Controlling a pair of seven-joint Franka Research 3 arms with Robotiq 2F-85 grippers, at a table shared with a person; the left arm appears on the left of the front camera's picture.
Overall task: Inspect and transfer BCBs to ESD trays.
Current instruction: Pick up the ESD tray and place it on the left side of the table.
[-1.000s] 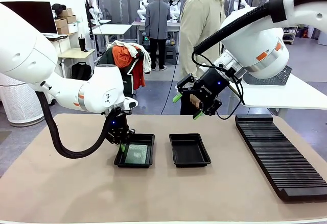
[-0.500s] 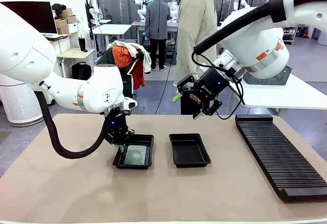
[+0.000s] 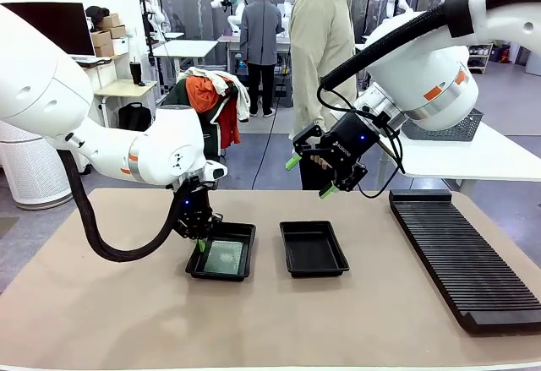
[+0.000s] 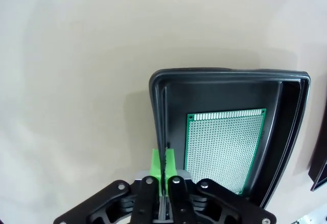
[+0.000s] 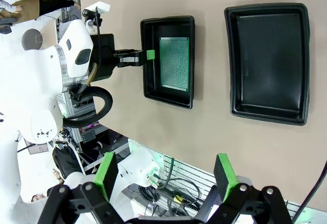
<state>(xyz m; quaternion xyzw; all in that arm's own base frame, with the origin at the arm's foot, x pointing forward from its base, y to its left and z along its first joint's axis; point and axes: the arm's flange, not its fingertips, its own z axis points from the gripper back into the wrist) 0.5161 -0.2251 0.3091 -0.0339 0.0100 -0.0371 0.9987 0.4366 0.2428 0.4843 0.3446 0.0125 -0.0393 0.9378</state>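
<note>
Toward the left of the table (image 3: 101,303), the left gripper (image 3: 201,241) pinches the left tray (image 3: 251,253) by its wall, which partly hides the fingertips. The board (image 3: 225,256) lies flat inside. Above the right tray (image 3: 314,271), the right gripper (image 3: 310,177) hovers with jaws spread.

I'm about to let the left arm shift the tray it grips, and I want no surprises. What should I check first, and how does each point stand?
1. Left gripper clamped on the left tray at its rim: ok.
2. BCB lying flat inside that tray: ok.
3. Right gripper open, empty, held high: ok.
4. Right tray empty: ok.
5. BCB free of defects: cannot tell, detail too fine.
</note>
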